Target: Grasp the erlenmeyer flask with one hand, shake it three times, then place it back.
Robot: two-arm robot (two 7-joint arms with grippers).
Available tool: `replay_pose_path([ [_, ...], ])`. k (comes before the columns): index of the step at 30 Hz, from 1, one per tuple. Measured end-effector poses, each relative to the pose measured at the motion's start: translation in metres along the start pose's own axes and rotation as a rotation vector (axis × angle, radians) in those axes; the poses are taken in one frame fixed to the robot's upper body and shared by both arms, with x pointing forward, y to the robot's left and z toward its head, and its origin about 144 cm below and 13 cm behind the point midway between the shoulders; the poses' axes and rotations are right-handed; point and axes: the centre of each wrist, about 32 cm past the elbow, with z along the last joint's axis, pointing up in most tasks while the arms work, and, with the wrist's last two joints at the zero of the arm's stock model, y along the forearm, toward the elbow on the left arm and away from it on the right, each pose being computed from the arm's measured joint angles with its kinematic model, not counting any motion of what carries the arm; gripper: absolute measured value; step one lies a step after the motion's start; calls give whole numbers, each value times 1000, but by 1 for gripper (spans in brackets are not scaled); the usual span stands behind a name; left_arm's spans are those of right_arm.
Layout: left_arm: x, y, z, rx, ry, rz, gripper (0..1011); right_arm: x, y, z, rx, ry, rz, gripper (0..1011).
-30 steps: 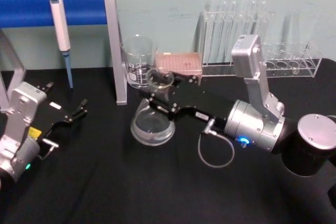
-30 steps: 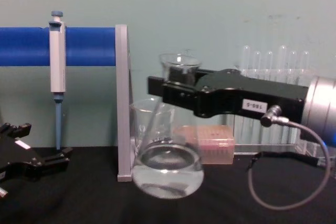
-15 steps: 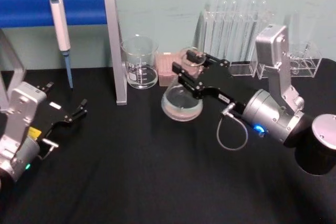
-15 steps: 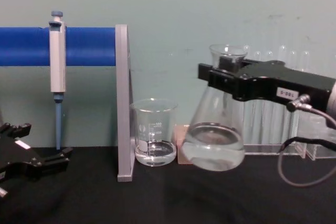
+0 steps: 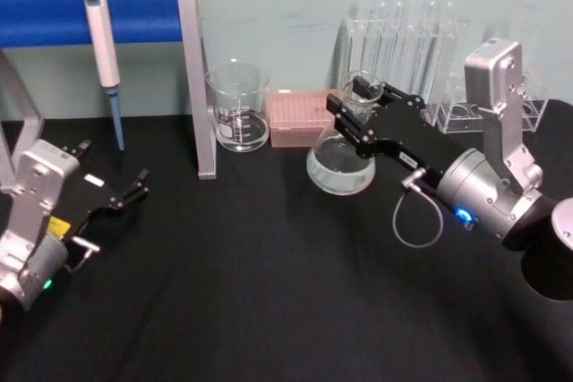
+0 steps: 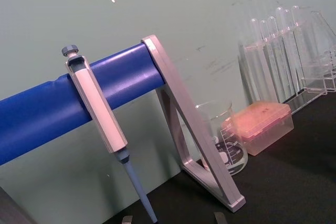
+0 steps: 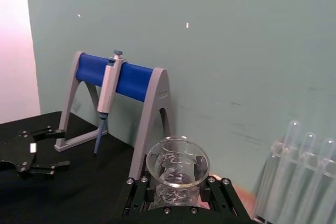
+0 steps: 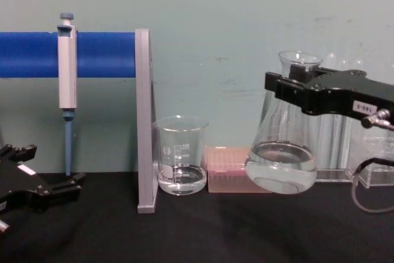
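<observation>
Right tool (image 8: 294, 85) grips the tilted erlenmeyer flask (image 8: 282, 170), jaws covering its neck; left tool (image 5: 125, 192) rests spread, well apart.

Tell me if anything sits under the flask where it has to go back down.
Nothing visible does. The right hand holds the erlenmeyer flask by its neck over bare black table; the pink box and beaker stand farther back, to its left.

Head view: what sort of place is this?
Probably a chemistry lab bench: pipette on a blue stand, upright test tubes, beaker, erlenmeyer flask in the right gripper.
</observation>
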Motion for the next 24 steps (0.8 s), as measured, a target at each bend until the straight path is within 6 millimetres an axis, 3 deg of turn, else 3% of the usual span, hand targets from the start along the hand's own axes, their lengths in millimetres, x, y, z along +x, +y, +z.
replay_pose_path([
  [13,0,0,0,0,0,0,1001,2,-2,1,-4,-7,-18,449],
  [24,0,0,0,0,0,0,1001,-11,5,2,0,7,78,449],
])
